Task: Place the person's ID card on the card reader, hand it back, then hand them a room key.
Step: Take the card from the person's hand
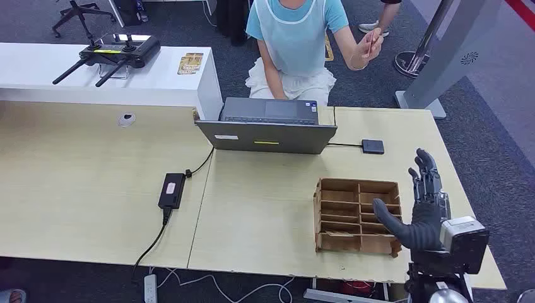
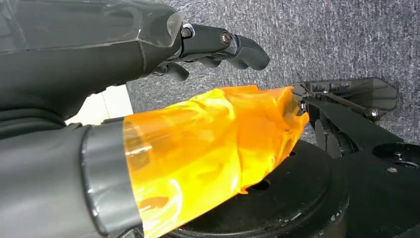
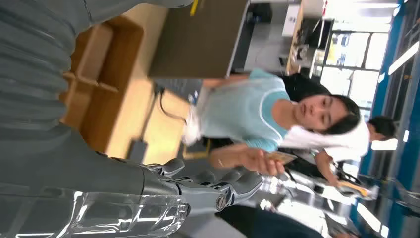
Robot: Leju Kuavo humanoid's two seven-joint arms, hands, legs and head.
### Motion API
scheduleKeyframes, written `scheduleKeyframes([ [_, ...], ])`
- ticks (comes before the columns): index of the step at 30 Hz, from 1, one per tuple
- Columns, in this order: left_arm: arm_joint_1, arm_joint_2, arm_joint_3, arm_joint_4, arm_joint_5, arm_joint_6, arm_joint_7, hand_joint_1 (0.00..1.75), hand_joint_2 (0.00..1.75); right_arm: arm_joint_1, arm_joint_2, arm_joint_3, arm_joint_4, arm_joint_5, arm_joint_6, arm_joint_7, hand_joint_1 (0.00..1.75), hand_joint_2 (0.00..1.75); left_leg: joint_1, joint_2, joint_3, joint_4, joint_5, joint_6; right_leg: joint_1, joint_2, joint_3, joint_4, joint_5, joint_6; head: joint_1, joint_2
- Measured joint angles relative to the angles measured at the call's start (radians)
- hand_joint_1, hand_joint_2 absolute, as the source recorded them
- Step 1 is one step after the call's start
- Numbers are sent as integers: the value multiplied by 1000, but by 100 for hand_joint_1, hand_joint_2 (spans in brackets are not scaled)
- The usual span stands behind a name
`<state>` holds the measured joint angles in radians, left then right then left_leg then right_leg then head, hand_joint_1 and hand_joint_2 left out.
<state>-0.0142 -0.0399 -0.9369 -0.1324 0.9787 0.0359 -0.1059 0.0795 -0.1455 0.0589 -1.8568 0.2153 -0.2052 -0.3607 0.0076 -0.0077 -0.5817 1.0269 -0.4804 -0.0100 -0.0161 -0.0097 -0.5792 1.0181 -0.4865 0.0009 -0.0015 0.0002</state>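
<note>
Flat ID card [image 1: 372,41] (thin, rect.), person's hand [image 1: 371,45]

Head view: high on the robot's body, facing forward and down across the wooden table [image 1: 265,208], the laptop [image 1: 268,126] at mid-distance beyond.
Left wrist view: close behind the left hand [image 2: 218,47], facing down at grey carpet [image 2: 327,39], away from the laptop.
Right wrist view: close behind the right hand [image 3: 208,191], turned on its side, facing past the laptop [image 3: 198,39] toward the person [image 3: 247,114].
Shared: head and right wrist views both take in the laptop, the wooden tray [image 1: 356,214] near it, and the person behind it.
</note>
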Motion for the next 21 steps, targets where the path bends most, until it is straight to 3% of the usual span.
scheduleKeyframes([
  [8, 0, 7, 0, 0, -10, -6, 0, 0, 0, -178, -68, 78, 11, 320, -166, 97, 0, 175, 0, 2, 0, 0, 1, 0, 0, 2, 0, 0, 2, -1, 0, 0],
  [14, -6, 16, -13, 0, -42, -14, 25, 0, 0, -394, -115, 176, 54, 600, -220, 228, 0, 175, 0, 4, 1, 0, 1, -1, 0, 4, -1, 1, 2, -1, 0, 0],
  [21, -12, 21, -33, -1, -53, -14, 39, 0, 0, -557, -139, 245, 115, 673, -220, 288, 0, 175, 0, 3, 1, 0, 2, -1, 0, 3, -1, 1, 2, -1, 0, 0],
])
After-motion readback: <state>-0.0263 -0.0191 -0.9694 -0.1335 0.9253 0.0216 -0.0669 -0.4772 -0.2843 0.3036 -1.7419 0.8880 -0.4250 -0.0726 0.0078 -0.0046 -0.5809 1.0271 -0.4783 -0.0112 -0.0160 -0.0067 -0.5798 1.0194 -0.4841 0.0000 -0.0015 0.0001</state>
